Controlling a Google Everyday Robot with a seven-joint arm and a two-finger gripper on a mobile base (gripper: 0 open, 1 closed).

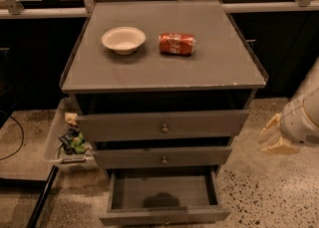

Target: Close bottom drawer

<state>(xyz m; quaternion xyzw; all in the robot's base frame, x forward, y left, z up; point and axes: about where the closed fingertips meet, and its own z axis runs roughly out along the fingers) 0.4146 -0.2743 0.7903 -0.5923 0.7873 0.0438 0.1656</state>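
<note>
Open bottom drawer (164, 215) at six o'clock, waiting for a push.
My gripper (273, 140) hangs at four o'clock beside the cabinet (164, 67); clenched or released, I cannot tell. I should meet the drawer's front centrally and push squarely inward.

At the right edge of the frame, about halfway down, the arm (305, 115) shows as a smooth, rounded shell in off-white, shading to a duller grey along its lower side. The gripper (273, 137) is at the shell's left end, two tapered, pale cream-yellow fingers, warmer in tone than the casing behind it and with softly rounded edges.
</note>
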